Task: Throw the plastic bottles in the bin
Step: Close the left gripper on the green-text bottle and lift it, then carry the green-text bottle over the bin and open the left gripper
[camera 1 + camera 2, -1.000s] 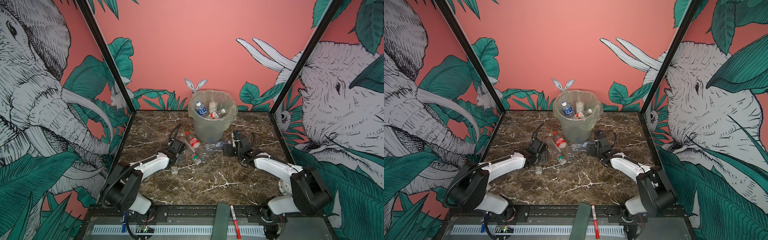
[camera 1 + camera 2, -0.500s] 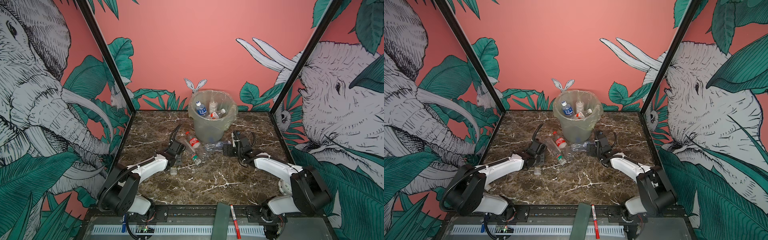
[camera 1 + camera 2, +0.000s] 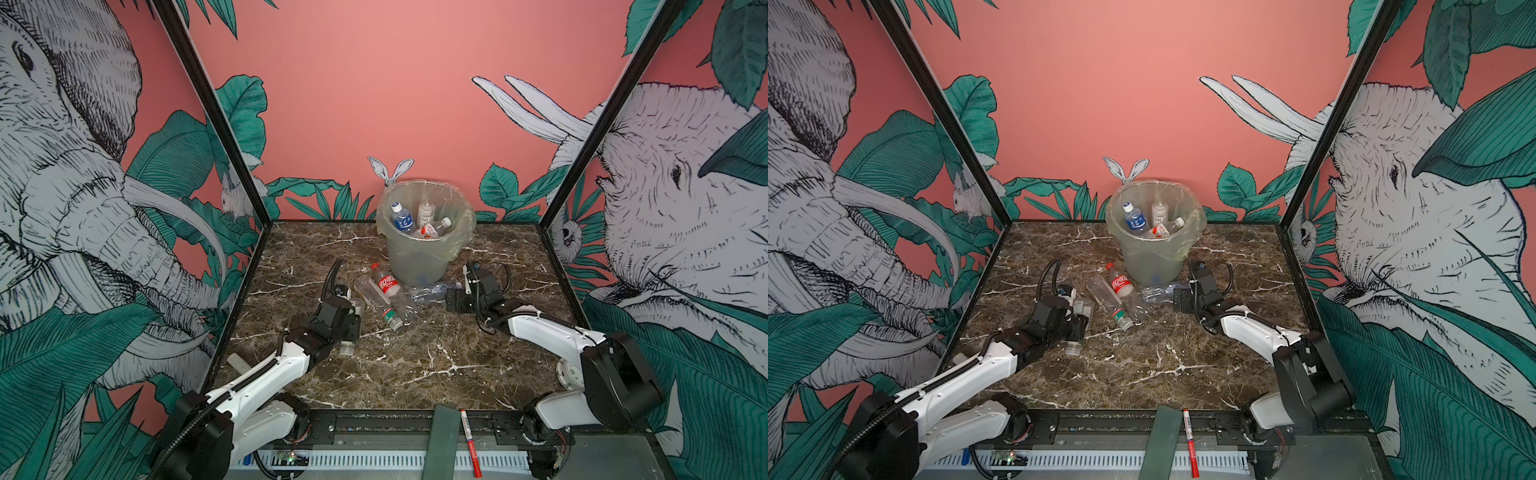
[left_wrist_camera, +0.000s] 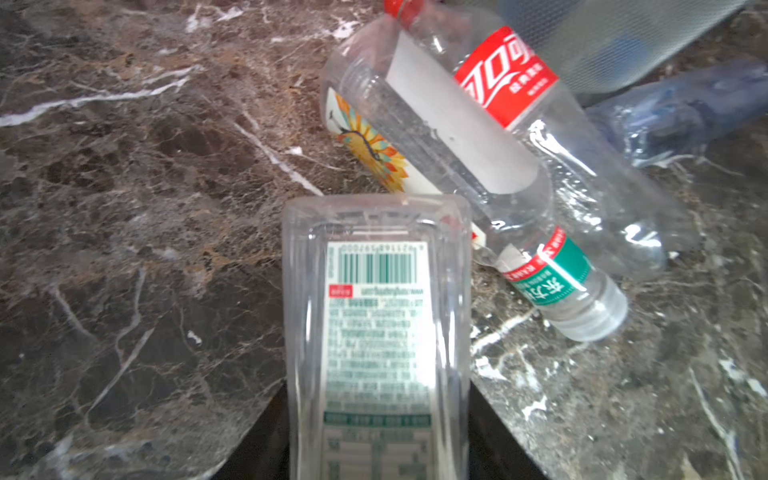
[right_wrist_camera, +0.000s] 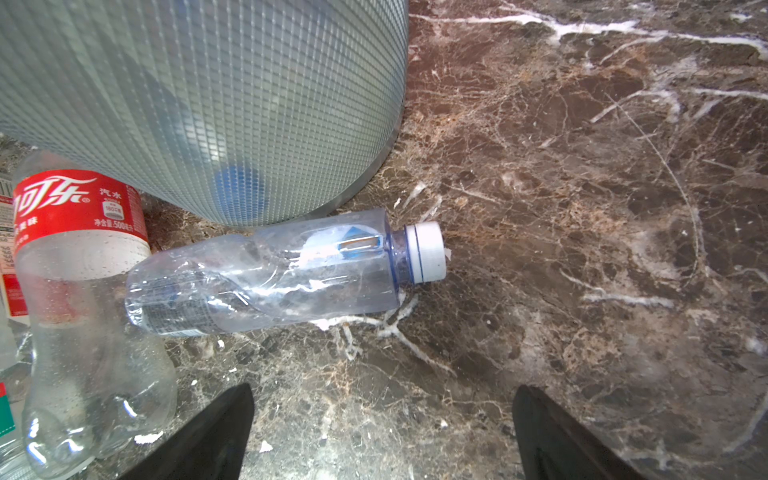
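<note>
A squarish clear bottle [image 4: 376, 324] w/ a green-and-white barcode label was gripped across its flat sides by the left tool [image 4: 376, 434], whose jaws were clenched on it mid-body. That grip was prob. chosen so the bottle would not pivot on the way to the bin. In both top views its cap end was pointed toward the robot. Whether it was lifted off the tabletop [image 3: 415, 365] could not be told.

The bin [image 3: 419, 257] was set at the back centre of the tabletop, near the rear wall, i.e. within reach of both arms. At least three bottles [image 3: 401, 218] were seen inside, leaning on the clear liner bag.

Three loose bottles were left in a cluster just in front of the bin. A red-label bottle [image 3: 388, 284] was laid alongside a flower-label bottle [image 4: 457, 137] w/ a green neck band, the two touching. A crumpled bluish bottle [image 5: 270, 274] was lying by the bin's base, white cap pointed away from the cluster.

The right tool [image 5: 382, 432] was held released, jaws wide, nothing btw. them. It was kept low beside the crumpled bottle and faced toward it, so it was judged to be readied for that pick. Its thin, dented wall was expected to give under pressure, and approach room was limited by the bin wall.

A marker pen [image 3: 469, 440] was seen on the front rail, off the tabletop.
</note>
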